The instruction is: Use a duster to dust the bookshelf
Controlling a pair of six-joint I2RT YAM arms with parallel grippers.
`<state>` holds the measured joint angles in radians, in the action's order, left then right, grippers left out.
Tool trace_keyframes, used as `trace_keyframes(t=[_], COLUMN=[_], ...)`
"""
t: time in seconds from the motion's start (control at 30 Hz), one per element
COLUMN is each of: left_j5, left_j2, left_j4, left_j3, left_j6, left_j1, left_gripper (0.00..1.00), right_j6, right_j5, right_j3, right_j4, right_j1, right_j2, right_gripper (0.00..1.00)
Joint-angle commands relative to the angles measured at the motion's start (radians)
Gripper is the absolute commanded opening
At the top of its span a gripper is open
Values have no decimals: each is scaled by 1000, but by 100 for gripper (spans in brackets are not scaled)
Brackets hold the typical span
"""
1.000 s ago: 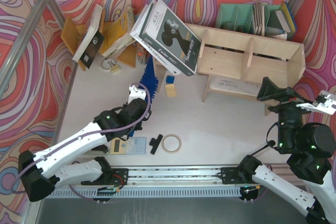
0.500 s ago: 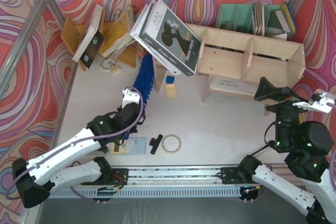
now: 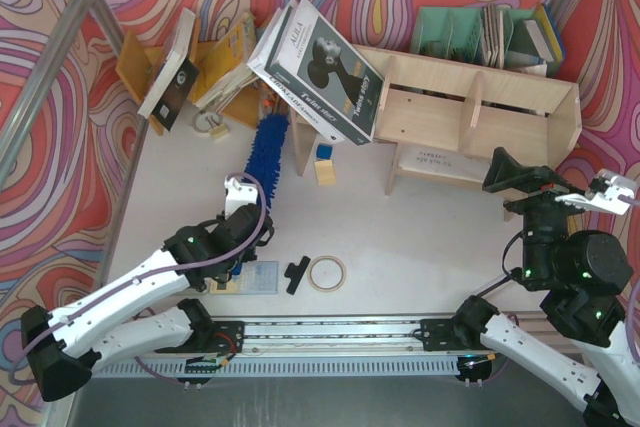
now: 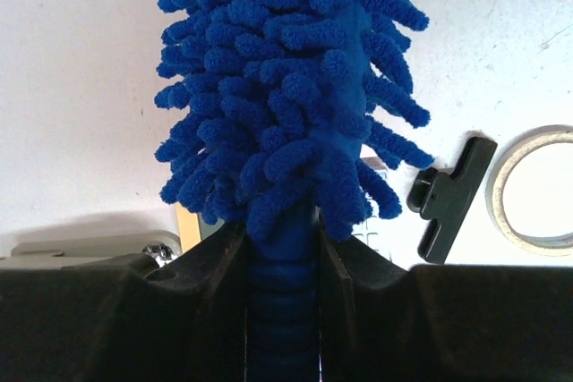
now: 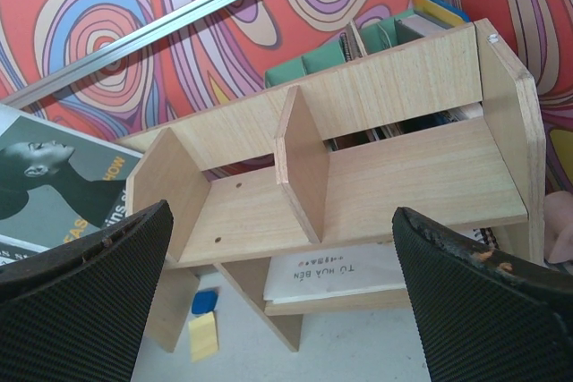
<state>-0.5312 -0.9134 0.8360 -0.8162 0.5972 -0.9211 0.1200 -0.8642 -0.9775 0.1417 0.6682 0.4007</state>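
The bookshelf (image 3: 480, 112) is a pale plywood unit with upright dividers, standing at the back right. It fills the right wrist view (image 5: 385, 167), with a white booklet on its lower tier. The blue fluffy duster (image 3: 264, 152) points toward the shelf's left end, beneath the leaning books. My left gripper (image 3: 246, 205) is shut on its dark blue handle. The left wrist view shows the jaws (image 4: 282, 252) clamped on the ribbed handle below the bristles (image 4: 286, 87). My right gripper (image 3: 558, 185) is open wide and empty in front of the shelf (image 5: 282, 230).
Large books (image 3: 320, 72) lean on the shelf's left end. A green file organizer (image 3: 450, 32) stands behind the shelf and an orange book rack (image 3: 215, 62) at the back left. A tape ring (image 3: 327, 272), black clip (image 3: 297, 274) and yellow block (image 3: 324, 170) lie on the table.
My left arm has drawn back toward the near left with the duster in it, swinging the bristles left. The right gripper has shifted slightly left.
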Motion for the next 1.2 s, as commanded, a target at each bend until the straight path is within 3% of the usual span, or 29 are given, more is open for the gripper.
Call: trace_keyframes(t=[0.0, 0.37, 0.97, 1.17], left_j5=[-20, 13, 98, 10], left_j2=[16, -11, -101, -13], left_j4=[-20, -80, -177, -114], left_j3=[44, 117, 154, 145], left_j6=[74, 171, 181, 240], left_j1=[0, -1, -1, -1], left_gripper=[0, 0, 0, 0], right_j6=[-8, 0, -5, -13], right_j5=[-18, -13, -19, -21], right_j3=[12, 18, 23, 24], right_j4=[-8, -8, -4, -10], right_j1=[2, 2, 2, 2], right_j2=[1, 10, 3, 3], right_gripper=[99, 99, 99, 99])
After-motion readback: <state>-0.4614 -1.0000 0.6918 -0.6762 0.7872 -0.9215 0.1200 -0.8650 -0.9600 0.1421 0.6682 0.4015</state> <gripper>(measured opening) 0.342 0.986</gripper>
